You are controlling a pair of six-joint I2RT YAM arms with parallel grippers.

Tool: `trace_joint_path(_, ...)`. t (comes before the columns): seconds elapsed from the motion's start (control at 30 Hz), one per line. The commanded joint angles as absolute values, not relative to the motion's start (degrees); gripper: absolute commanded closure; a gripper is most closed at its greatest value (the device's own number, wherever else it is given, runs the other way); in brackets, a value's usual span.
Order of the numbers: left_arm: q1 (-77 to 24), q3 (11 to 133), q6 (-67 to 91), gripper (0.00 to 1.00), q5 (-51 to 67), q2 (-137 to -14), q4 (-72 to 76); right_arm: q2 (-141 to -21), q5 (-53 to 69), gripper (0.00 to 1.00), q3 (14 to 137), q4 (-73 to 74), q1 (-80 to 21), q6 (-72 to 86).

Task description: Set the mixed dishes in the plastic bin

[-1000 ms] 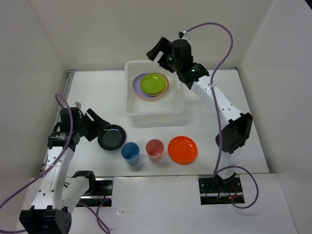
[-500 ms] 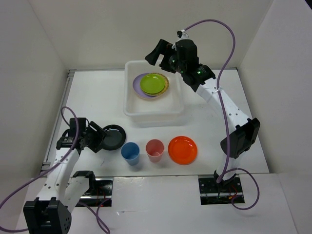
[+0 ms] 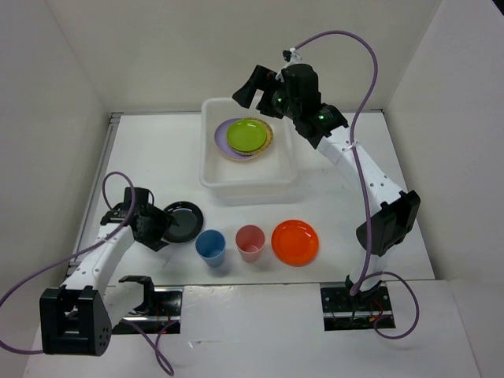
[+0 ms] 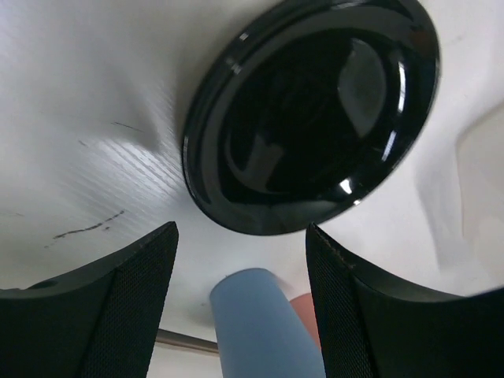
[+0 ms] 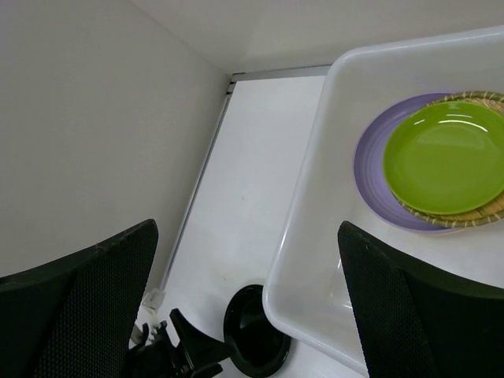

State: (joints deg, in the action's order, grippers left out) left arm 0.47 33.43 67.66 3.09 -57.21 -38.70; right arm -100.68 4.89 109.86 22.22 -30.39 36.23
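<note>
Left wrist shows the left gripper (image 4: 240, 239) gaping empty just short of the glossy black plate (image 4: 311, 110), probably stiff, light and slick; pinch its nearest rim.

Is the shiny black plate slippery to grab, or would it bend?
The black plate looks glossy, with bright glints, so it may slip when squeezed. It lies flat on the table with a low rim, so getting underneath could be hard. Its crisp, even rim suggests it is stiff, probably not floppy.
</note>
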Motion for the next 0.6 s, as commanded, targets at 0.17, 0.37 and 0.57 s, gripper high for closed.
trace_joint_path(0.17, -0.2, 31.0, 71.7, 0.27, -2.9, -58.8, -37.2, -99.0, 7.0, 0.00, 109.3, 22.0, -30.4, 35.1)
trace_joint_path(0.37, -0.2, 26.6, 74.5, 0.41, -1.6, -58.6, -30.2, -99.0, 7.6, 0.00, 109.3, 22.0, -29.9, 35.1)
trace_joint_path(0.57, -0.2, 23.9, 78.0, 0.57, -5.8, -51.8, -28.9, -99.0, 8.1, 0.00, 109.3, 22.0, -29.9, 35.1)
